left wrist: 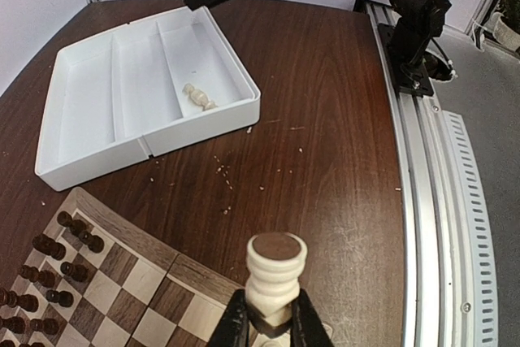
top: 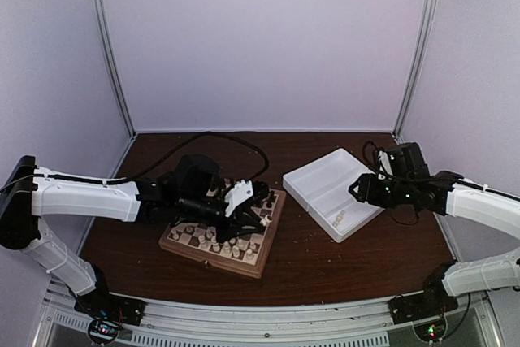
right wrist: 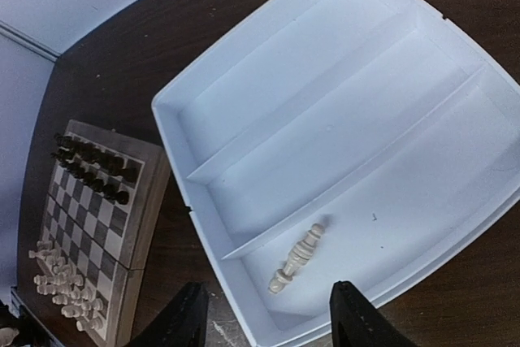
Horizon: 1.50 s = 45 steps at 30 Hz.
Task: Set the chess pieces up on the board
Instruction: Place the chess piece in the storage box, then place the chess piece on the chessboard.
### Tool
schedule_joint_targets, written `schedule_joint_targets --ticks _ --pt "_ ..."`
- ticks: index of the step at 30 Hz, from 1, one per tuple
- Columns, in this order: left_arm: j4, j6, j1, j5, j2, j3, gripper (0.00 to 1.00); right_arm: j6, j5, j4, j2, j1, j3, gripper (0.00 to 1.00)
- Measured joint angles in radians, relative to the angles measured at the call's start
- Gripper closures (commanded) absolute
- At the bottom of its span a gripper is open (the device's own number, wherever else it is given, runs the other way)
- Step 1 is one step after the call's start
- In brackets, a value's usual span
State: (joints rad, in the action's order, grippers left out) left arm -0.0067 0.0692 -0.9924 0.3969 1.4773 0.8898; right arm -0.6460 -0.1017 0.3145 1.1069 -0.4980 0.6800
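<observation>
The board (top: 213, 255) lies left of centre, with cream chess pieces (top: 221, 242) in rows along its near side. My left gripper (top: 258, 203) hovers over the board's right part, shut on one cream piece (left wrist: 276, 275) whose round base faces the camera. In the left wrist view the gripper (left wrist: 270, 318) sits above the board's frame (left wrist: 175, 270). My right gripper (right wrist: 270, 318) is open above the near corner of the white tray (right wrist: 244, 79). One cream piece (right wrist: 297, 259) lies on its side there, between and just beyond the fingertips, untouched.
Dark pieces (right wrist: 93, 160) stand in two rows on the board's far side. The tray (top: 313, 180) has three compartments and sits right of the board, with bare table between them. Small crumbs (left wrist: 223, 172) dot the table. The right arm's base (left wrist: 414, 22) stands at the rail.
</observation>
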Motion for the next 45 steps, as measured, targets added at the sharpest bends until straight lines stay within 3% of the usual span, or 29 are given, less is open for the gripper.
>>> schedule_joint_targets --ticks 12,17,27,33,39,45 --pt "-0.024 0.006 -0.004 0.005 0.0 0.005 0.98 0.099 -0.392 -0.126 0.009 -0.213 0.081 0.45" --pt "-0.027 0.008 -0.014 0.008 0.0 0.022 0.98 0.099 -0.43 -0.207 0.11 -0.317 0.139 0.44" --pt "-0.033 0.008 -0.024 0.01 0.0 0.033 0.98 0.092 -0.459 -0.306 0.281 -0.409 0.213 0.47" --pt "-0.032 0.008 -0.024 0.008 0.002 0.034 0.97 0.093 -0.486 -0.327 0.302 -0.434 0.219 0.46" --pt "-0.032 0.008 -0.024 0.008 0.004 0.034 0.97 0.098 -0.507 -0.325 0.302 -0.439 0.22 0.53" --pt "-0.032 0.009 -0.026 0.007 0.004 0.034 0.98 0.099 -0.512 -0.322 0.303 -0.441 0.22 0.52"
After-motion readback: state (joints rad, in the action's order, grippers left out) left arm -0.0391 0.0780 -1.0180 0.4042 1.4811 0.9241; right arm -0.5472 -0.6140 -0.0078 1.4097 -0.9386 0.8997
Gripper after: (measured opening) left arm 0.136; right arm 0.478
